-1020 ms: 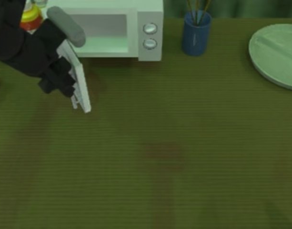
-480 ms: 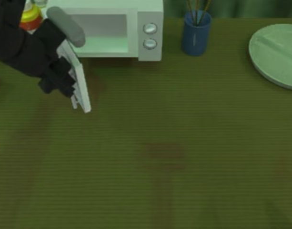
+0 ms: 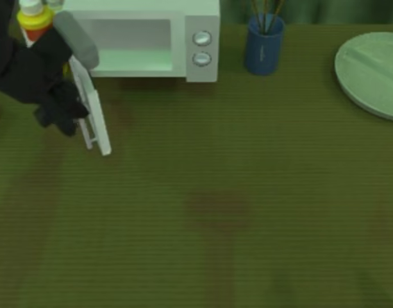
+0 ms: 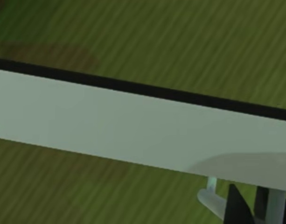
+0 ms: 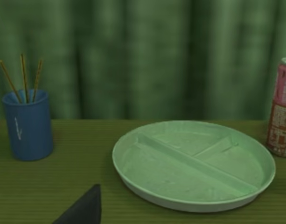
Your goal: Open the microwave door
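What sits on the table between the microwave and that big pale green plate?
A blue cup holding sticks, right beside the microwave; bare cloth runs on to the plate, in the top view.

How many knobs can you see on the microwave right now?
2. Both sit on the microwave's right panel: upper knob, lower knob directly below it. The open microwave door hides none of that panel.

Olive-green worktop [image 3: 260, 212] fills nearly the whole scene from above, its surface finely ribbed, with a faint brownish stain [image 3: 217, 208] near the middle. Behind the worktop's far edge hangs a green curtain [image 5: 133, 56], falling in soft vertical folds and closing off the back completely. Light is even and soft across the worktop, shadows weak.
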Controlling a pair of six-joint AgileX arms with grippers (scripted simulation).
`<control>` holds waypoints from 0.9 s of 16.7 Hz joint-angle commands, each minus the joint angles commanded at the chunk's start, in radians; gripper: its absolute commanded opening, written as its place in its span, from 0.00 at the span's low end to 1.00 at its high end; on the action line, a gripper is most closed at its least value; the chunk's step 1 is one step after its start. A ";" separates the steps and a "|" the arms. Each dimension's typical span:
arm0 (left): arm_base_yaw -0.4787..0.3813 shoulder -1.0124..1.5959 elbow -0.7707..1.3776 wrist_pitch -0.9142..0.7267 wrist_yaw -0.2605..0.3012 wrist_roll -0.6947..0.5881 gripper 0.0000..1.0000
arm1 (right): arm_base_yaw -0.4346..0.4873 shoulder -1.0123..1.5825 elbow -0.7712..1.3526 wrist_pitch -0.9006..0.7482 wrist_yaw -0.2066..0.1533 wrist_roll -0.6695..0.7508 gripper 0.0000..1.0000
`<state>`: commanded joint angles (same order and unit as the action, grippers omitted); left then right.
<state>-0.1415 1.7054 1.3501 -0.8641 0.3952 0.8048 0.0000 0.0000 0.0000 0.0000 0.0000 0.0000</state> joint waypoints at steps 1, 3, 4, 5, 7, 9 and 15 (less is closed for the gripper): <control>0.010 0.001 0.002 -0.010 0.010 0.025 0.00 | 0.000 0.000 0.000 0.000 0.000 0.000 1.00; 0.024 0.001 0.006 -0.024 0.024 0.060 0.00 | 0.000 0.000 0.000 0.000 0.000 0.000 1.00; 0.026 0.000 0.007 -0.025 0.026 0.065 0.00 | 0.000 0.000 0.000 0.000 0.000 0.000 1.00; 0.026 0.000 0.007 -0.025 0.026 0.065 0.00 | 0.000 0.000 0.000 0.000 0.000 0.000 1.00; 0.026 0.000 0.007 -0.025 0.026 0.065 0.00 | 0.000 0.000 0.000 0.000 0.000 0.000 1.00; 0.026 0.000 0.007 -0.025 0.026 0.065 0.00 | 0.000 0.000 0.000 0.000 0.000 0.000 1.00; 0.026 0.000 0.007 -0.025 0.026 0.065 0.00 | 0.000 0.000 0.000 0.000 0.000 0.000 1.00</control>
<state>-0.1153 1.7056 1.3571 -0.8895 0.4212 0.8699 0.0000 0.0000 0.0000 0.0000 0.0000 0.0000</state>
